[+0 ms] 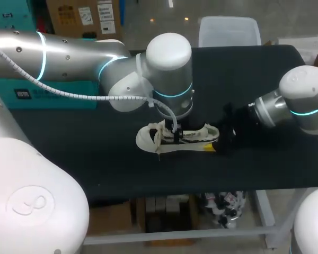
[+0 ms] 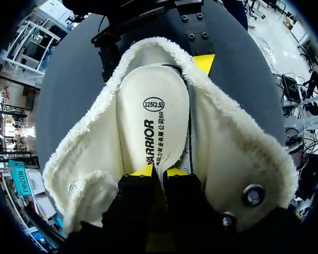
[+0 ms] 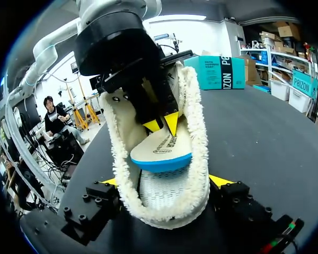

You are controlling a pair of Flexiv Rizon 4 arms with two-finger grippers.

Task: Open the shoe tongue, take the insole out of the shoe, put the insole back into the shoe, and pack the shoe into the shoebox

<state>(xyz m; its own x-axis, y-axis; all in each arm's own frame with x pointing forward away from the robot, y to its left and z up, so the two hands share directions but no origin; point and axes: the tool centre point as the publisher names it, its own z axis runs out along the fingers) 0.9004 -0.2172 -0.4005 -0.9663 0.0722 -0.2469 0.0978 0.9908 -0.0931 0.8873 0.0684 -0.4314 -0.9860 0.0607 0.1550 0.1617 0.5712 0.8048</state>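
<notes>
From where I stand, the shoe (image 1: 177,138) sits near the middle of the dark table (image 1: 85,143), its fleecy lining splayed wide open. The right gripper (image 3: 164,181), on the arm entering from the right side, has one end of the shoe clamped between its two fingers, with a yellow tip pressed against each fleece-edged flank. The left gripper (image 2: 159,171) hangs over the opening and points down into it. Its tips are set nearly together, pinching the pale insole (image 2: 151,114) near the middle of its length. The insole is partly out of the shoe: the end toward the right gripper tilts up clear of the lining and shows a blue underside, while the rest lies between the fleece walls.
</notes>
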